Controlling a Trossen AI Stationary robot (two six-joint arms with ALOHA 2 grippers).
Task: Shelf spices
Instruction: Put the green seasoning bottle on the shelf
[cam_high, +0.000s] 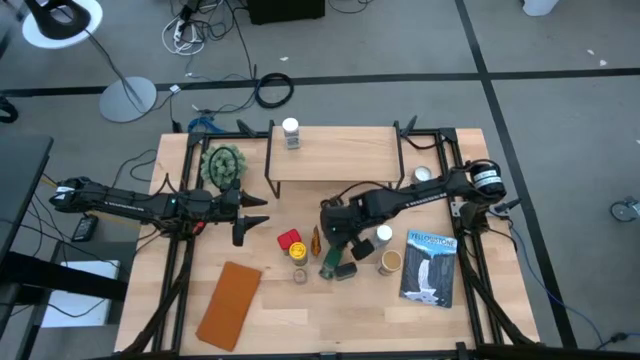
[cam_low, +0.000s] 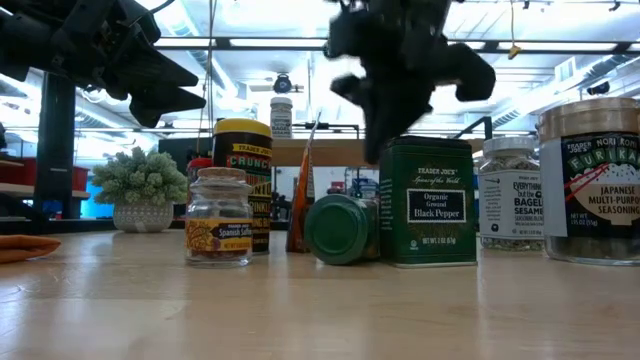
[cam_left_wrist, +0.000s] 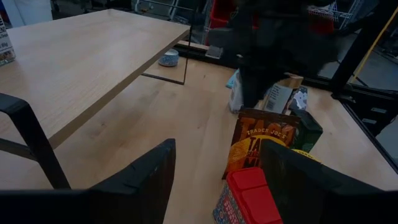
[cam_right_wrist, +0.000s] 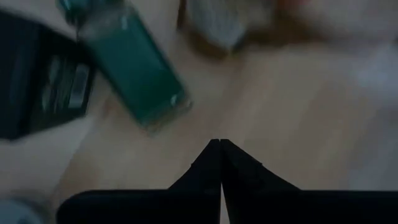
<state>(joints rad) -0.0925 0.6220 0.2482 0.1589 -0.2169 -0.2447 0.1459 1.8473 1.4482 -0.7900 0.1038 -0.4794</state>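
Shelf holds one white-lidded jar; remaining spices clustered on table in front. Right gripper hovers above cluster, fingers closed, empty. Left gripper parked nearby, open. Task barely begun.

"How many spices?"
"One white-lidded glass jar on the single light wood shelf, twelve o'clock. Roughly eight more spice containers at centre."
"Other things?"
"One blue-and-white book, one flat brown rectangular pad, one green potted plant."
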